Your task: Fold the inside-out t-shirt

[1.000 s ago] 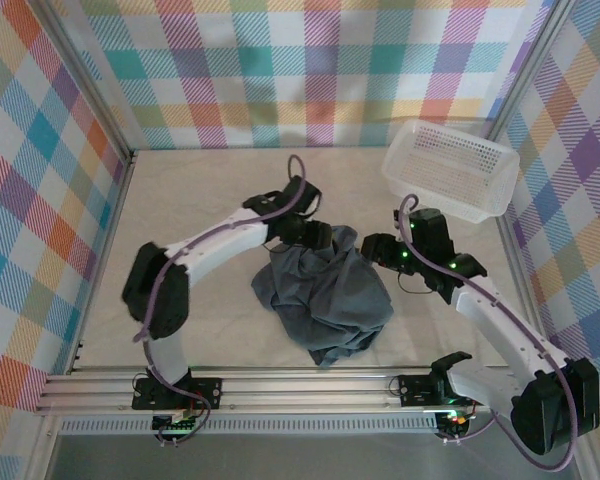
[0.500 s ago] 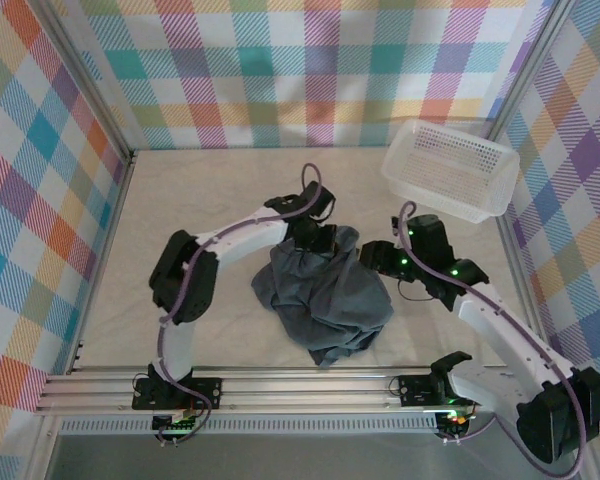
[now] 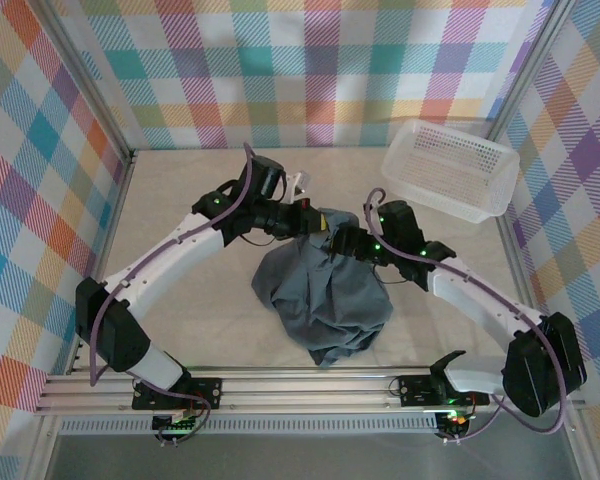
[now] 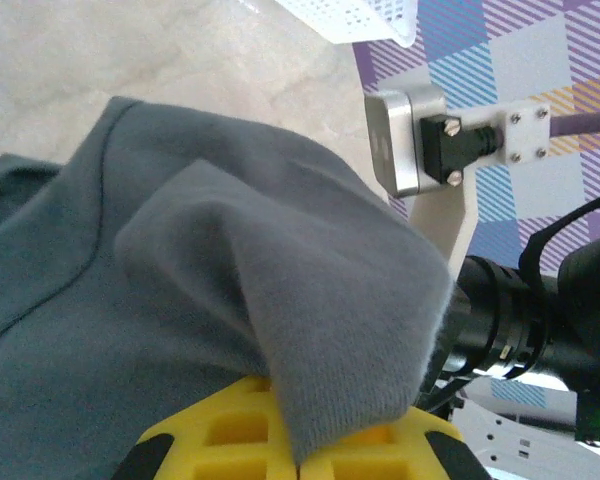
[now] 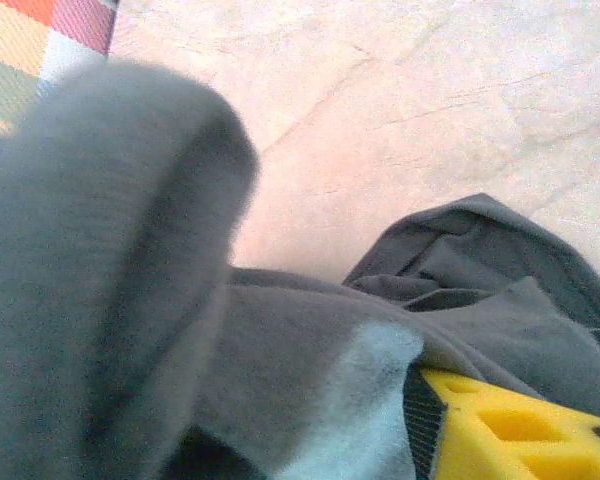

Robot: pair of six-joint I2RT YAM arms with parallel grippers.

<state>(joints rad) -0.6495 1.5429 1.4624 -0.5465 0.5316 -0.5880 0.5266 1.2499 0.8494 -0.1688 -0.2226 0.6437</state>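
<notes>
Both of my end effectors had come together on one spot within the last second, and the change read most clearly from the near side outward. Nearest my bases, the lower end of the inside-out t-shirt (image 3: 325,295) lay where it had lain on the bench (image 3: 180,300), a rumpled point of dark slate-grey cloth. Above it the body had drawn in, hanging in long folds instead of spreading. At the far edge the cloth was gathered into a raised peak. My left end effector (image 3: 310,222) was there with its arm swung out wide and reaching in from the left. My right end effector (image 3: 348,242), which a second earlier had stood apart beside the shirt, was now touching that same peak. In the left wrist view my yellow pads (image 4: 230,440) were pressed together on a thick flap of the cloth (image 4: 310,320). In the right wrist view the cloth (image 5: 310,340) lay over one yellow pad (image 5: 500,425) and hid the other finger, so I could not tell whether that side had clamped yet. I judged that I was still gathering the far edge to lift and open the shirt, with no fold made. It looked soft and matte, bunched and creased. A paler patch near my right pad was too blurred to name. Farther off, well apart at the far right, stood the white mesh basket (image 3: 448,170).
</notes>
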